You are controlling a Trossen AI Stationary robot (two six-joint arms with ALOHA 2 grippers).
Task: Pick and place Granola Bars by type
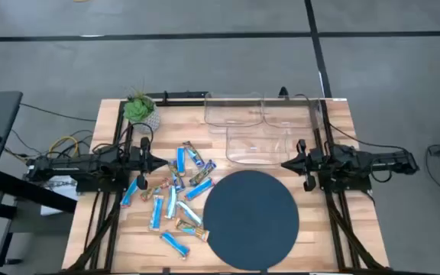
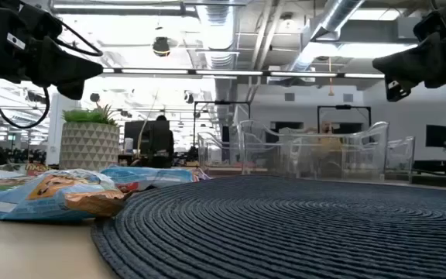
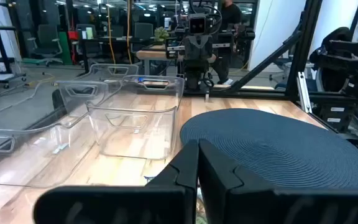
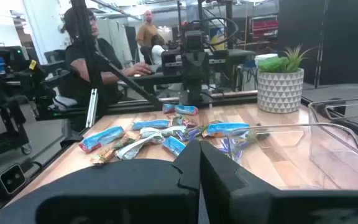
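While both pincers, left pincer [image 1: 161, 161] and right pincer [image 1: 284, 163], are pressed together, one shiny light-blue wrapped granola bar [image 1: 181, 160] should be singled out.

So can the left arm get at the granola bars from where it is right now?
Probably yes. The left gripper, fingers shut, hangs at the left edge of the granola bars, which lie loose on the wooden table with nothing over them. The round mat lies beside them, clear of the way.

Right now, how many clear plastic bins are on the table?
3, clustered at the table's far side beyond the round mat: the far-left bin, the far-right bin, and the nearer bin in front of them. They overlap, so another could be hidden.
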